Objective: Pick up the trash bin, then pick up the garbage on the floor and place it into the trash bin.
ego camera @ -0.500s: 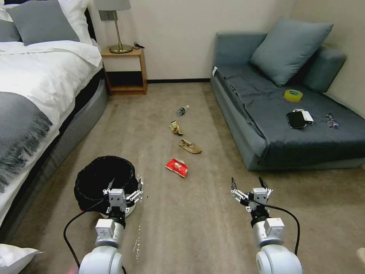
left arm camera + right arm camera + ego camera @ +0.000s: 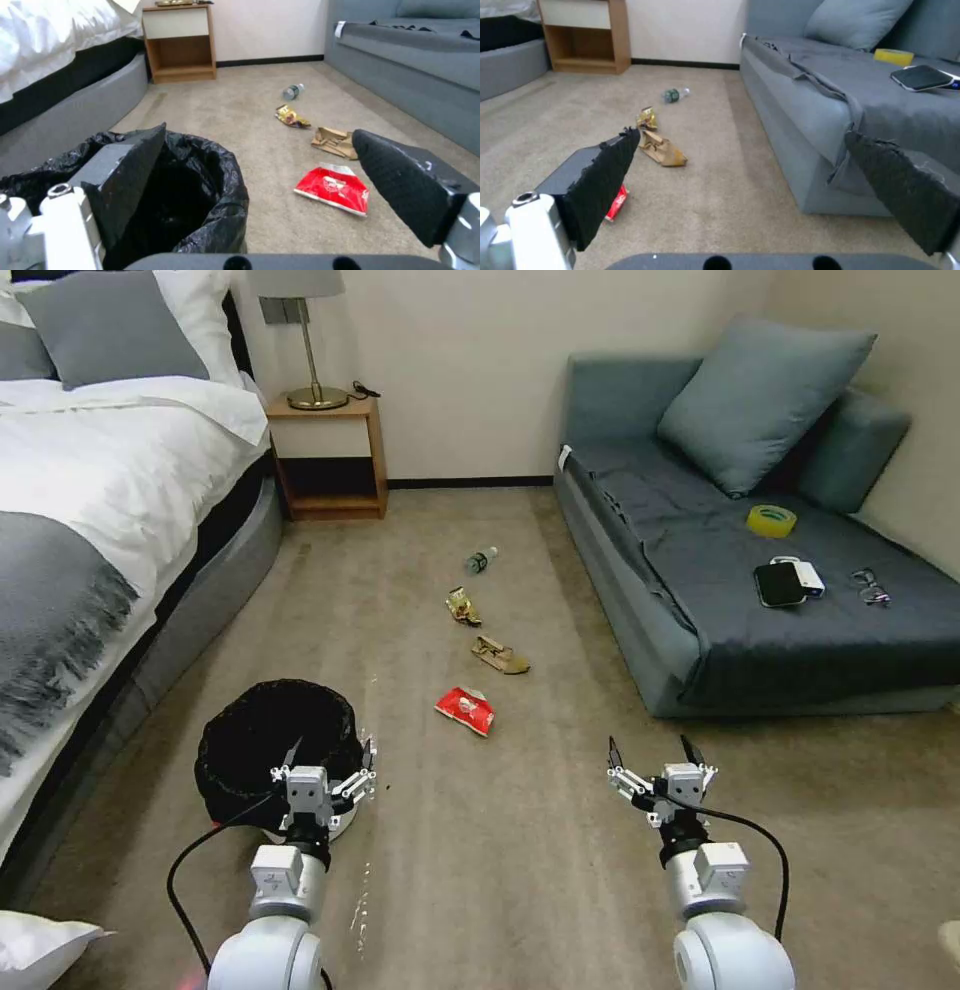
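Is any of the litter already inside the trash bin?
No: the trash bin shows only its black liner, while the red snack packet lies on the carpet beside it.

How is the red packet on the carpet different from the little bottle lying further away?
The red-white snack packet is flat, opaque and lies nearest the two grippers; the small clear bottle is rounded, see-through with a green label, and lies farthest, toward the nightstand. The packet sits close to the trash bin; the bottle is well beyond it. Both lie loose on the carpet, untouched.
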